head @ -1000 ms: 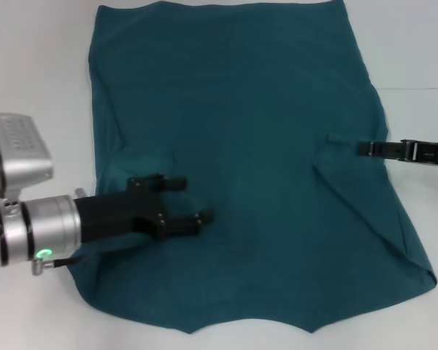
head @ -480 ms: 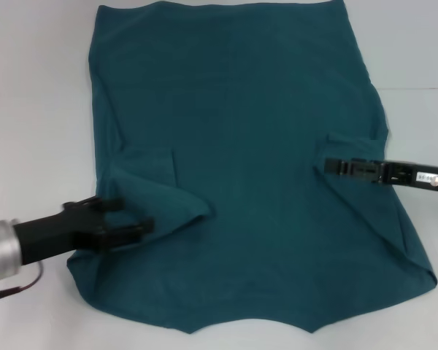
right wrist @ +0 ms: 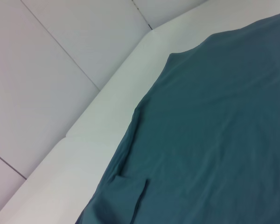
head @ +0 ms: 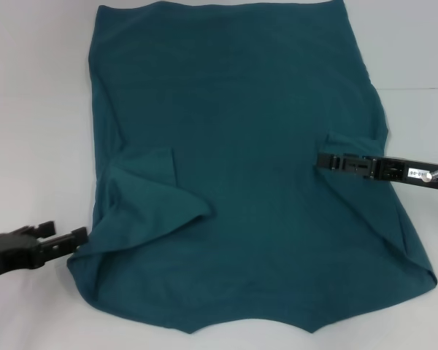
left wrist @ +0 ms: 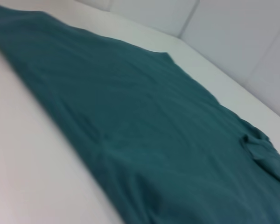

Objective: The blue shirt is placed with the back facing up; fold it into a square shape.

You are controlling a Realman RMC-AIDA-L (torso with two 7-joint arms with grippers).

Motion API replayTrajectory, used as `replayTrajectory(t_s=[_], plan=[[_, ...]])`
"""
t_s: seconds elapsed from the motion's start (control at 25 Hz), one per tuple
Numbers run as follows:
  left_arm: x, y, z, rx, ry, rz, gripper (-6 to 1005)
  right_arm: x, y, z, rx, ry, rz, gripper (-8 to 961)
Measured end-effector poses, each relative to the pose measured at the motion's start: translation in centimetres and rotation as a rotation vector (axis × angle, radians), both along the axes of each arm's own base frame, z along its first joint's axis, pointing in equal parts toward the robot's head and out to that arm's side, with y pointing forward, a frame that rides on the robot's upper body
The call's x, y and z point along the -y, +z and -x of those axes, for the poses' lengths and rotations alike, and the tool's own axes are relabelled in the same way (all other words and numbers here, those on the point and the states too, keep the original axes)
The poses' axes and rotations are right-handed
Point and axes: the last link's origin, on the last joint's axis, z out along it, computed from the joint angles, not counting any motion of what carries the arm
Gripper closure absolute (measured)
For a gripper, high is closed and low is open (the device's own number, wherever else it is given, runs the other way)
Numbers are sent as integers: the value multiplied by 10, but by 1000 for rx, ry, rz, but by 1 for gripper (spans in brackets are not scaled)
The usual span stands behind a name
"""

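Left gripper: low at the shirt's near-left edge, jaws wide open, pinching nothing, tips just beside the cloth. Blue shirt: spread flat ahead of both jaws, left sleeve folded in — soft, light, likely to sag; best gripped at hems. Right gripper: over the right sleeve, jaw state indiscernible

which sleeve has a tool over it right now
The right sleeve: the right tool is over its folded-in flap. The left sleeve lies folded in with nothing above it; the left tool is off the shirt, at its left edge.
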Motion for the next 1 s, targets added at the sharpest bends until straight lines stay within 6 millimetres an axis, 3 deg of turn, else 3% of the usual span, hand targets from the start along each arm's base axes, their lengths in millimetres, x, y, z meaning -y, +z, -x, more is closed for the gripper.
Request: replayTrajectory(t_s=[0.36, 1.0], plan=[[17, -3, 15, 24, 109, 52, 163, 0, 2, -1, 3, 1, -3, 27], [12, -20, 3, 34, 62, 133, 167, 4, 3, -5, 2, -8, 3, 27]])
